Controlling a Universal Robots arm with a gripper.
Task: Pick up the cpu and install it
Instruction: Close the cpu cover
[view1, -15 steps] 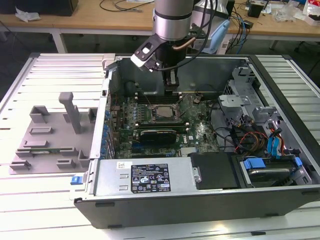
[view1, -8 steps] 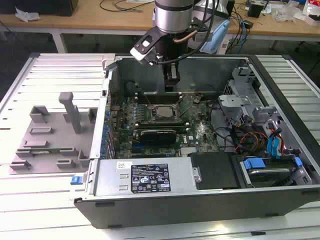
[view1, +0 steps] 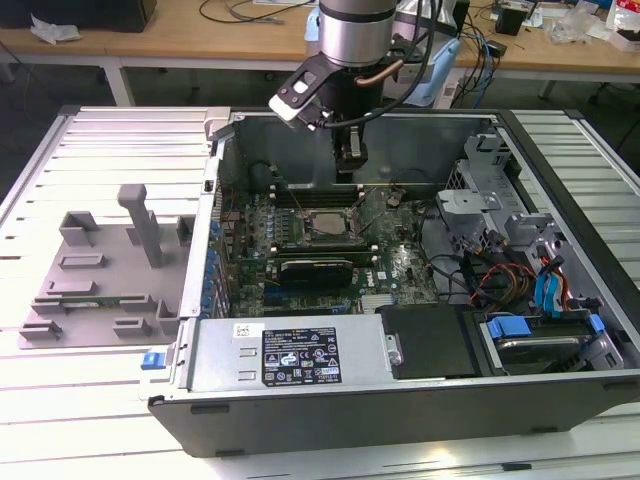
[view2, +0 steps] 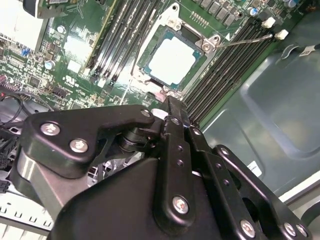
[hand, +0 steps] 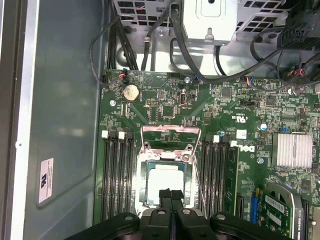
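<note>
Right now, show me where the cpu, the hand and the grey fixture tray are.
cpu (hand: 162, 179), first wrist view, middle of its silvery top.
hand (hand: 170, 194), first wrist view, between its fingertips.
grey fixture tray (view1: 105, 245), exterior view, bare flat part of its base.

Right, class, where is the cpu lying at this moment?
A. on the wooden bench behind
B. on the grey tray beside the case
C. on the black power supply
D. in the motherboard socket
D: in the first wrist view the cpu lies flat inside the socket on the motherboard, with the tool just over its edge.
</note>
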